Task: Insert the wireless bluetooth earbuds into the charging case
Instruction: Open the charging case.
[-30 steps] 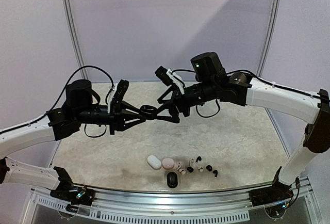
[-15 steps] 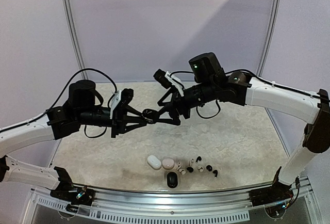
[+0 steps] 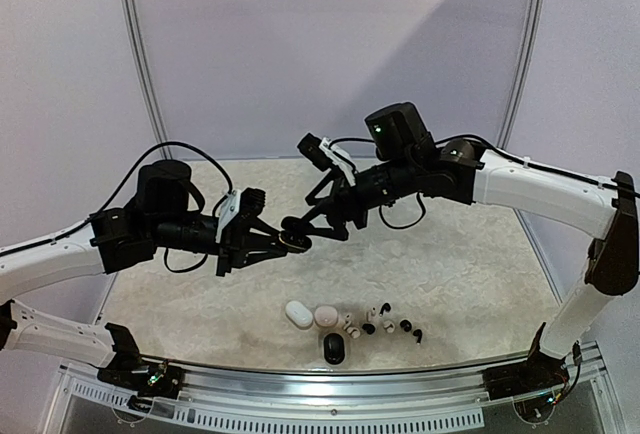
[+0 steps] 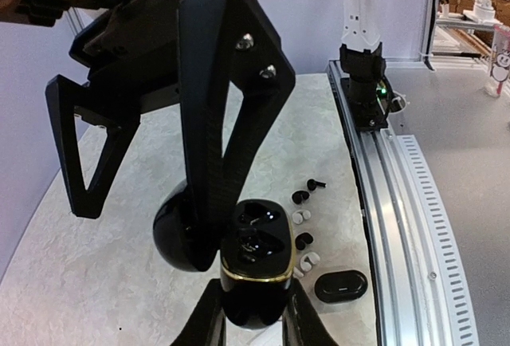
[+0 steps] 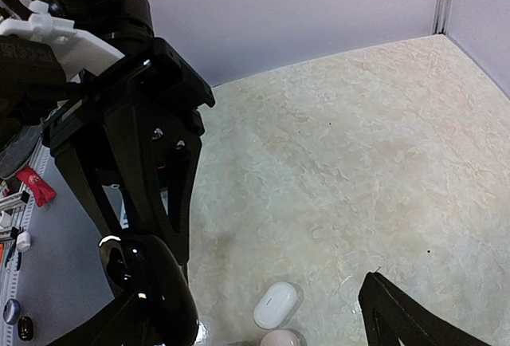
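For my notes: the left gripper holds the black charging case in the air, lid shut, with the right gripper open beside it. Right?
Not quite: the lid is swung open; the left wrist view shows the wells of the black charging case exposed. The left gripper does hold it in the air, with the right gripper open beside it.

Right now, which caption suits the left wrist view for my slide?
Left gripper holds an open black charging case; loose earbuds and a closed black case lie on the table.
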### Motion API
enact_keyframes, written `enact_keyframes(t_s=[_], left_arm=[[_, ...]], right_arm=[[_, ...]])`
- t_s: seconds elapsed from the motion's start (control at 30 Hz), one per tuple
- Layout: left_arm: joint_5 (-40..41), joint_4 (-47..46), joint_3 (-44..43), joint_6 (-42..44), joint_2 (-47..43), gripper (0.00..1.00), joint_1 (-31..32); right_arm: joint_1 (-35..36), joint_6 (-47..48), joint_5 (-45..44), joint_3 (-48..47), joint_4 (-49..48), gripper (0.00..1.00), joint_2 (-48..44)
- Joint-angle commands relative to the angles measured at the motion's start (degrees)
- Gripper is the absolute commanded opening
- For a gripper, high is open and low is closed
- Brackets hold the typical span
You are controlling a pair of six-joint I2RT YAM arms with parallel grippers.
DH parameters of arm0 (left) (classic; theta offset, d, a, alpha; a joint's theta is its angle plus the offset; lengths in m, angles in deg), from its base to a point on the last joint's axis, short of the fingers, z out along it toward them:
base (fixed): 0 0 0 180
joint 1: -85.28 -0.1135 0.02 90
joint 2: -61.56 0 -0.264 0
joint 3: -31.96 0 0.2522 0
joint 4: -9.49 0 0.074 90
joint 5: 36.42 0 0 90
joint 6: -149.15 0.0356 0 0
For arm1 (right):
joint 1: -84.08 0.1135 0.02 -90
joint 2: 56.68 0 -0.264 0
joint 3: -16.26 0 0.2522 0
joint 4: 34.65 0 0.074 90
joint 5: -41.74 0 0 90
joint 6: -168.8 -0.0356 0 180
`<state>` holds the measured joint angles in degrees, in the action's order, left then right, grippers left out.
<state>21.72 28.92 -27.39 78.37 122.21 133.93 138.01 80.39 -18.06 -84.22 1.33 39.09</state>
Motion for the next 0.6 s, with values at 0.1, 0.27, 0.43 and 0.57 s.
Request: enact_keyframes(t_s=[0.1,0.27,0.43,0.57], left_arm=[[1.66,-4.14,-0.42,-5.77,-0.05,0.00,1.46],[2.32,-3.74,-0.21,-6.66,0.31,0.00,1.35],[1.64,-3.82,-0.45,-7.53,0.61,0.00,1.19],[1.79,-3.74,-0.43,-7.96,0.70,0.00,1.15]], right_arm=[[-0.71,0.42,0.77,-2.59,2.17,0.90,1.61],[-1.64,-0.12,3.15,-3.56,1.92,0.92,0.85],[-1.86,-0.54,5.30,-4.91,1.79,0.96,0.24],[-1.98,-0.49,7.51,-4.95,-0.19,0.99,-1.11]])
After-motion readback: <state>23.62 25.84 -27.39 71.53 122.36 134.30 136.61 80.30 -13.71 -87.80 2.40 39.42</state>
